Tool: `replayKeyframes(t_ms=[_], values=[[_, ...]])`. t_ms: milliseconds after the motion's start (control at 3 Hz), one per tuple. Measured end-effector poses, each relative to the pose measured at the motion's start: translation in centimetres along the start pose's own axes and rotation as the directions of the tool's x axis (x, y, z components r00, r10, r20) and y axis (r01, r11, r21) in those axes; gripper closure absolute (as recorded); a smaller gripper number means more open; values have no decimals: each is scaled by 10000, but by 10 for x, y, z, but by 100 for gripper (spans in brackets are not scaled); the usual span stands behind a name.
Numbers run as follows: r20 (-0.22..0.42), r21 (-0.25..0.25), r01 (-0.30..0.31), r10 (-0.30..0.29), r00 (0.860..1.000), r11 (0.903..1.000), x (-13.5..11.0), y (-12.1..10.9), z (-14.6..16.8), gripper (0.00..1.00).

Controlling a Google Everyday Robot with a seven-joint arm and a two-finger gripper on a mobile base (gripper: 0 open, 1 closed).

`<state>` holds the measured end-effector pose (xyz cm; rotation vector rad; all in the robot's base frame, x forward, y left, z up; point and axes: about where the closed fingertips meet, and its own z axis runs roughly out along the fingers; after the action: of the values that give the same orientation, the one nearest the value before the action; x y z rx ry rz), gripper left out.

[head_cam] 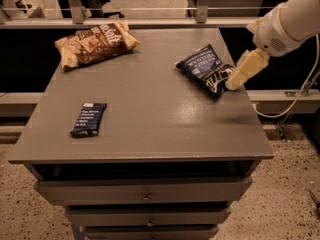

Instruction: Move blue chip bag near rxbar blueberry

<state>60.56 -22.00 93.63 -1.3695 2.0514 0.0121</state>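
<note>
The blue chip bag (204, 68) lies on the right side of the grey table (150, 114), its black-and-white patch end toward the right edge. The rxbar blueberry (89, 119) lies flat near the table's front left. My gripper (245, 70) reaches in from the upper right on a white arm; its cream-coloured fingers point down-left and their tips sit at the right end of the blue chip bag, by the table's right edge.
A larger tan-and-brown chip bag (95, 41) lies at the table's back left. Drawers (145, 196) sit below the tabletop. A railing (150, 9) runs behind the table. A white cable (295, 96) hangs at the right.
</note>
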Motion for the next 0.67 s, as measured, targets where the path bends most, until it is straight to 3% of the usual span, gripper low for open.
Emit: replayKeyframes(t_ms=[333, 667], values=[[623, -103, -1002, 1007, 9930, 9949, -9, -11, 41, 0], [938, -323, -1816, 1838, 9785, 9829, -14, -15, 78, 0]])
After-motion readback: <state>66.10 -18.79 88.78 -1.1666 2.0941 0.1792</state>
